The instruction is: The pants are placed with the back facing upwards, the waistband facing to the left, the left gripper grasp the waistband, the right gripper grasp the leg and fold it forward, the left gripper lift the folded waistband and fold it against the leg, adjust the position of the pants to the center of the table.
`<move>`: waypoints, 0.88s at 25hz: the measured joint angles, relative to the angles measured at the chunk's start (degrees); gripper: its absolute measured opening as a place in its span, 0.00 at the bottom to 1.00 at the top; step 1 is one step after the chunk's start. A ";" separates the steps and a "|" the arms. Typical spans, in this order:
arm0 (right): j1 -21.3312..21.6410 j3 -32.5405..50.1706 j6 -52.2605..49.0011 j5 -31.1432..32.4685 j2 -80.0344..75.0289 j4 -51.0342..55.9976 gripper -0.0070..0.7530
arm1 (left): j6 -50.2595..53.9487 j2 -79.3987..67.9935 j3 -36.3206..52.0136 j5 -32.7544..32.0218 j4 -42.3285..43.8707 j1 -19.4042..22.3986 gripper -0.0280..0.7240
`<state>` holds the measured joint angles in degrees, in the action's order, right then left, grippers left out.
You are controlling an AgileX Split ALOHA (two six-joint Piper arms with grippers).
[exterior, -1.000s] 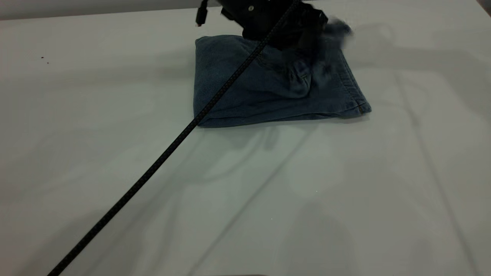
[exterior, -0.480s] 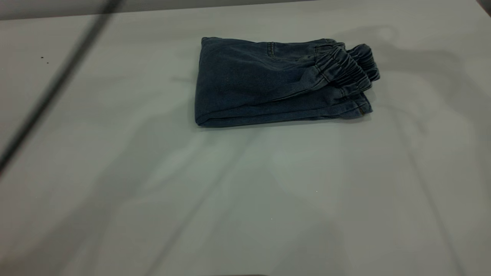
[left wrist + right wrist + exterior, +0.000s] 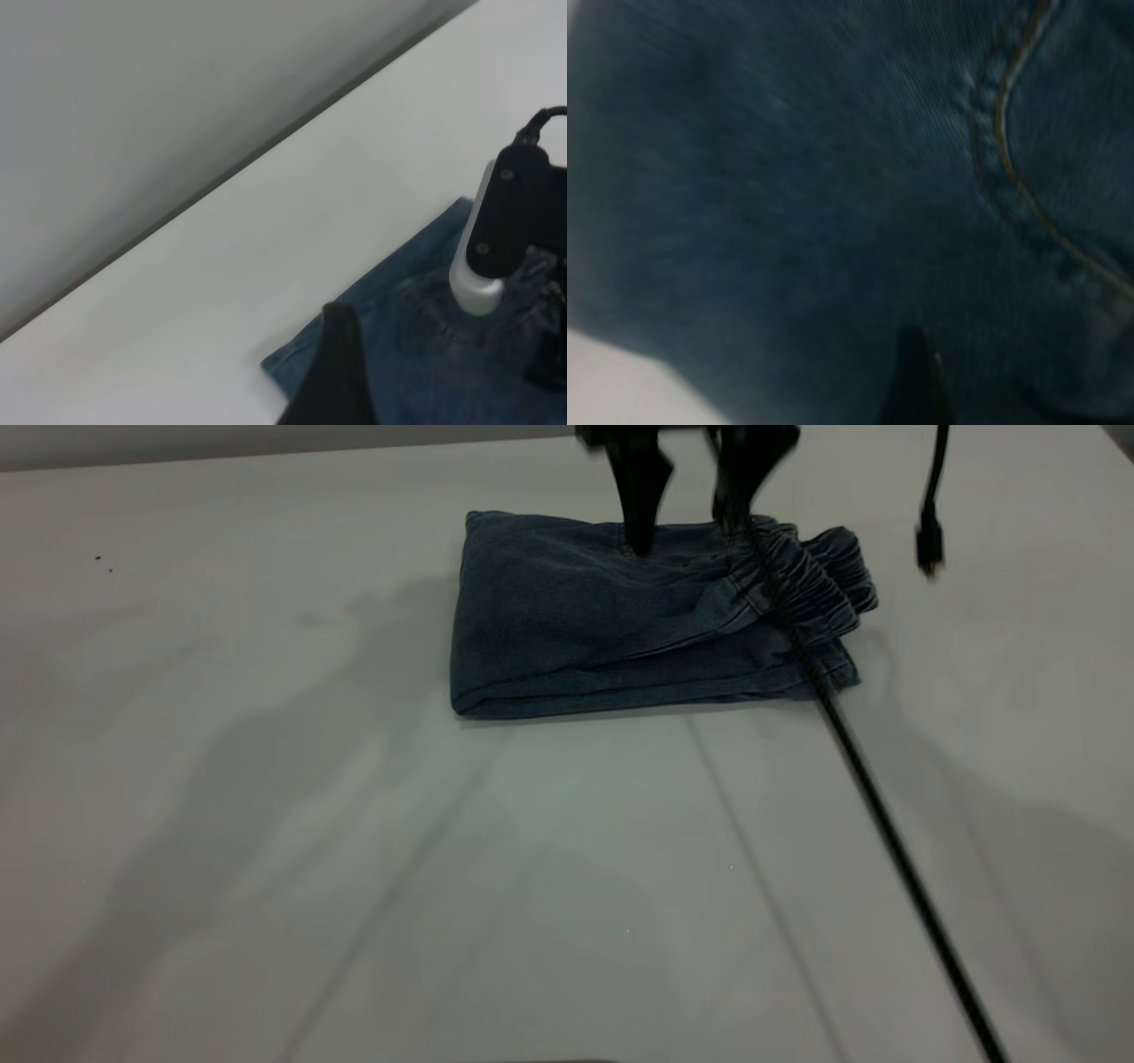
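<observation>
Dark blue denim pants with tan curved stitching, darker ruffled waistband, pale grey table, black cable at lower right.

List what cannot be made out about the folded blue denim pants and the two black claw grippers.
- Black claw right gripper: its body is cut off by the exterior view's top edge, and whether its spread fingers touch the folded blue denim pants is unclear.
- Black left gripper: outside the exterior view; the left wrist view shows only a dark tip.
- Inner layers of the pants: hidden by the fold.
</observation>
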<state>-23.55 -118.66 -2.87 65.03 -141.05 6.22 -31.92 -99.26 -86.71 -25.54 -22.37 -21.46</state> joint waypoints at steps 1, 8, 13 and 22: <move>-0.04 0.00 -0.53 0.56 -1.05 -0.22 0.63 | 0.55 0.05 0.00 -0.61 1.00 0.00 0.81; -0.06 -0.02 -1.04 3.29 -5.66 4.78 0.63 | 4.75 0.05 0.00 -3.04 7.76 0.00 0.81; -2.99 -0.02 0.55 3.96 -5.67 6.75 0.63 | 5.26 0.05 0.00 -3.67 10.00 0.00 0.81; -4.65 -0.02 1.04 4.59 9.03 5.64 0.63 | 10.75 8.46 0.00 -12.84 21.35 0.00 0.81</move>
<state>-28.20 -118.68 -1.83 69.61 -132.01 11.85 -21.18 -90.80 -86.71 -38.37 -1.02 -21.46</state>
